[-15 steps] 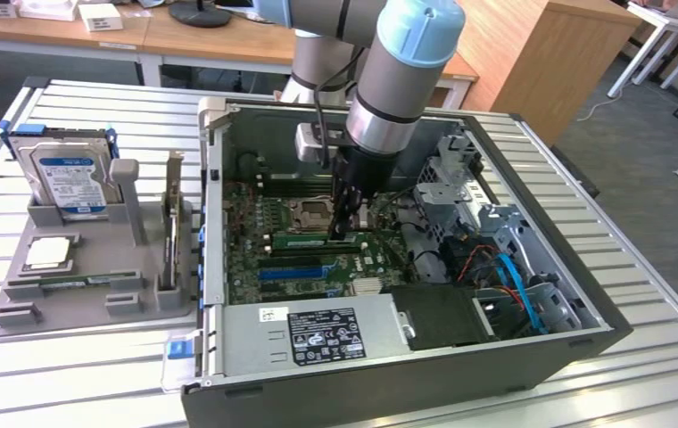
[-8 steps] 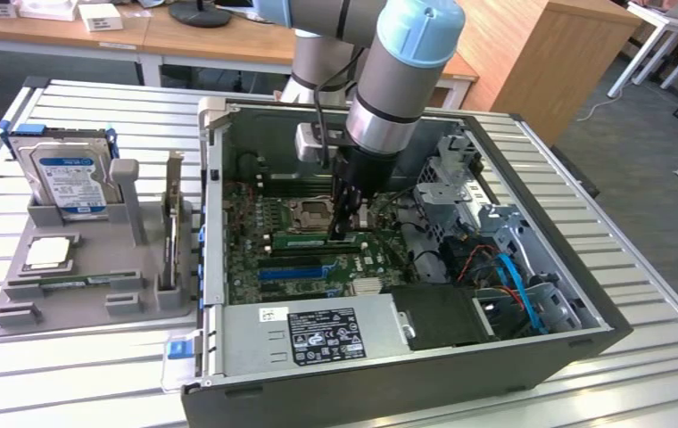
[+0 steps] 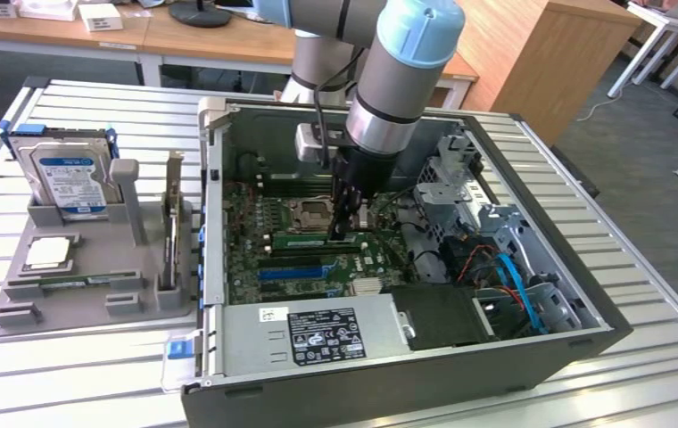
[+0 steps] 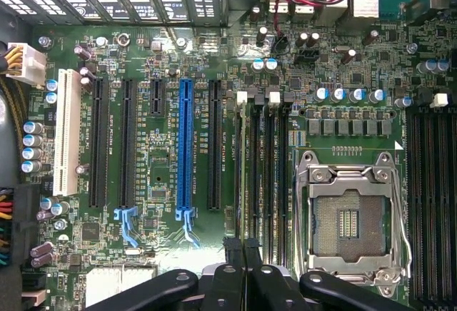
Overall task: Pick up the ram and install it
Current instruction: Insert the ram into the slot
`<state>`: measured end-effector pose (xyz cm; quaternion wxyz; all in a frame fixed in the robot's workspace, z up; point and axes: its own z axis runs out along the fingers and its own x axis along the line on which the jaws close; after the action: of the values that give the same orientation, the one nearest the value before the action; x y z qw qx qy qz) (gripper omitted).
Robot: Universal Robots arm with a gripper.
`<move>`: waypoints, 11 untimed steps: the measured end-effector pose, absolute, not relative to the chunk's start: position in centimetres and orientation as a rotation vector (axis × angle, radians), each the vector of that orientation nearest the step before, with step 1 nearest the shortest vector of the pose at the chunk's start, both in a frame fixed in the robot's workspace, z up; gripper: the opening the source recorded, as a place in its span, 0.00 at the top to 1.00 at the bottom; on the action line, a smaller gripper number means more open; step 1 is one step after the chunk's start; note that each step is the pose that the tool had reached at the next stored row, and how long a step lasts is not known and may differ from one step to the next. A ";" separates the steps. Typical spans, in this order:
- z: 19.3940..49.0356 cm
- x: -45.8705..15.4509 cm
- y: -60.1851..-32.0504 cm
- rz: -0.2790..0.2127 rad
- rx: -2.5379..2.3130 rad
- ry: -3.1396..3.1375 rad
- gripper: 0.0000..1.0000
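Claw (image 3: 342, 234): fingertips (image 4: 233, 248) pressed together with nothing between them. The tips are down inside the computer case, at the end of the ram nearer the exterior view's right. Whether they touch the stick cannot be told.
Ram (image 3: 301, 239): a green stick standing on edge in a memory slot, just beside the processor socket (image 3: 313, 212) on the side toward the power supply. It looks level, but whether it is fully seated cannot be told.
Memory slots (image 4: 260, 175): dark rows running away from the fingertips, with white latches at the far end.
Risk, tilt: a push at one end only would likely rock the stick, leaving one end home, the other high and a latch unclosed.
Risk, slip: the top edge is thin. Closed tips could skid off onto the motherboard (image 4: 161, 182) or the open socket and harm its contacts.
Risk, force: if the notch sits off, hard pressing could strain the slot or the board.
Case (image 3: 434, 392): lying on its side, open. It holds the motherboard, power supply (image 3: 315, 332), drive cage (image 3: 446, 178), and red and blue cables (image 3: 512, 276).
Tray (image 3: 18, 312): grey, on the table (image 3: 78, 383) at the exterior view's left, well apart from the claw. It holds an upright hard drive (image 3: 68, 176), a flat processor chip (image 3: 49, 252) and an expansion card (image 3: 172, 227) on edge. A thin green strip (image 3: 74, 283) lies in a front pocket, too small to identify.
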<state>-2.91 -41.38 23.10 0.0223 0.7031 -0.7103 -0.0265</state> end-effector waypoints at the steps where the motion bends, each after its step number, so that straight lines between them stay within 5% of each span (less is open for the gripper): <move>1: 23.1 -2.9 -41.4 -0.082 2.178 -2.200 0.88; 11: 23.1 -2.8 -41.4 -0.083 2.183 -2.194 0.88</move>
<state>-2.80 -41.38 23.10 0.0227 0.7048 -0.7085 -0.0267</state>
